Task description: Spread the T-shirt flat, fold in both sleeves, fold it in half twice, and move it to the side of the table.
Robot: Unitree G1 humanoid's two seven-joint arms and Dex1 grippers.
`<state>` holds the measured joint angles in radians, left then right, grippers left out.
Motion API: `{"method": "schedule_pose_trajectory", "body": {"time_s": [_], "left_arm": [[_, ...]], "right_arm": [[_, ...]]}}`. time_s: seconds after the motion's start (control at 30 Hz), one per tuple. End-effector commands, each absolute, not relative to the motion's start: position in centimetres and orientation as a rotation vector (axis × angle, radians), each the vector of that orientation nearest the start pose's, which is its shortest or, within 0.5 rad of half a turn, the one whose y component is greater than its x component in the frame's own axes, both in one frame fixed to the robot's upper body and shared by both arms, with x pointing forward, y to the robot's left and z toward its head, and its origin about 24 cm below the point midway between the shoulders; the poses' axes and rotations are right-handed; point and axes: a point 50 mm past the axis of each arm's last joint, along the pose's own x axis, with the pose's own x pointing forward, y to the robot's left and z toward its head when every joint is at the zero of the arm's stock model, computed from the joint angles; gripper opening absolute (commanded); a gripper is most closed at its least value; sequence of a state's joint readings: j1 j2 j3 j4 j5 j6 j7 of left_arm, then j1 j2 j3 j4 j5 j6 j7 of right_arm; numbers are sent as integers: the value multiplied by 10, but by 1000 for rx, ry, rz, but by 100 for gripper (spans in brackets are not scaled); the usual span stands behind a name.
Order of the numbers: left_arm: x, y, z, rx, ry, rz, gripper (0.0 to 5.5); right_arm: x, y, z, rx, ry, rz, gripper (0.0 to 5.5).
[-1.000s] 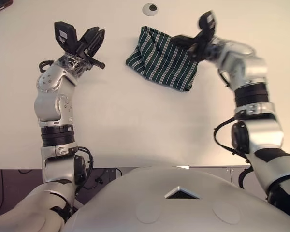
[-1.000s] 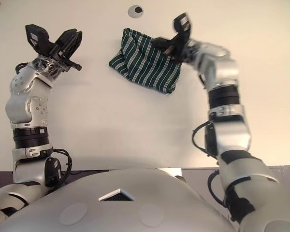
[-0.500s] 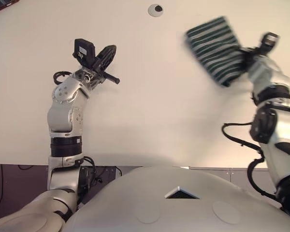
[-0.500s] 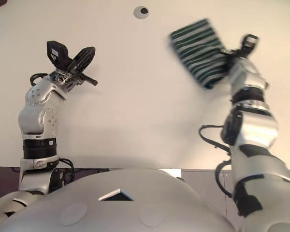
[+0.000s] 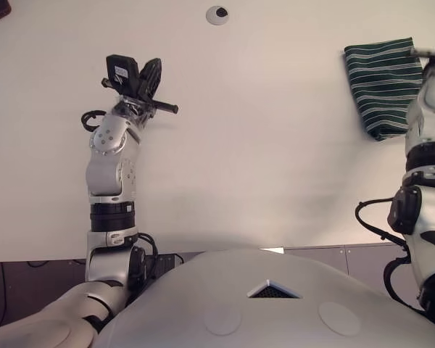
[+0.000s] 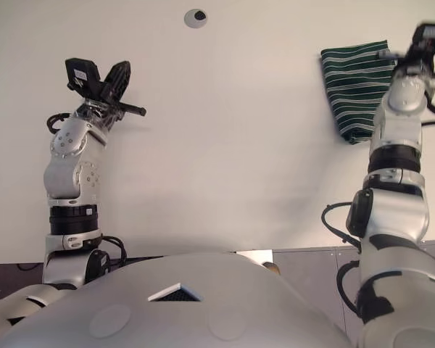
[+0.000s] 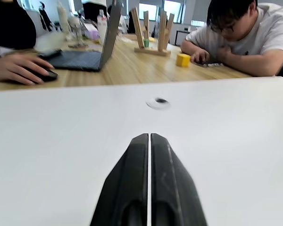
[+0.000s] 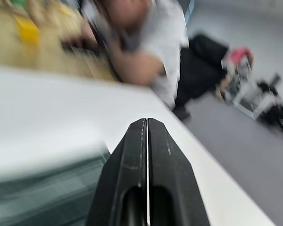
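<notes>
The Unitree G1's right arm (image 6: 396, 123) is stretching forward along the right side of the white table (image 5: 275, 145), its forearm pointing away from the body and its wrist sitting at the far right corner of the folded T-shirt (image 6: 355, 83). The right gripper (image 8: 146, 121) is showing its two dark fingers pressed together along their whole length, with the shirt's striped cloth lying just beside them and the table's right edge close beyond. Whether any cloth is caught lower down between the fingers cannot be told.

The T-shirt, green with thin white stripes, is lying as a compact rectangle on the table's right side, well apart from the left arm. One short end is facing the far side of the table, the other tapering toward the robot.

The left arm (image 5: 107, 167) is standing nearly upright from the table's near edge on the robot's left, elbow low and wrist tipped forward. The left gripper (image 7: 149, 137) is hovering over bare tabletop with its fingers closed flat against each other, pointing toward a small round grommet (image 5: 217, 14) set in the table's far side.
</notes>
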<state>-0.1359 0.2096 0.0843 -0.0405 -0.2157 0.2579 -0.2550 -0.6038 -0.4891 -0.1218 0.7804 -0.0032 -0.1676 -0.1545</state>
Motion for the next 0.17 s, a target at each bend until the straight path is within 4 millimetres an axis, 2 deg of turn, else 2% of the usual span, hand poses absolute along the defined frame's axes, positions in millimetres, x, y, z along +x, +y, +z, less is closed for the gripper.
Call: {"method": "schedule_pose_trajectory", "body": {"time_s": [0.03, 0.17], "left_arm": [[286, 176, 73, -10, 27, -156, 3], [288, 173, 70, -5, 18, -88, 3]], "right_arm": [[349, -252, 105, -343, -116, -255, 0], [340, -249, 85, -289, -35, -263, 0]]}}
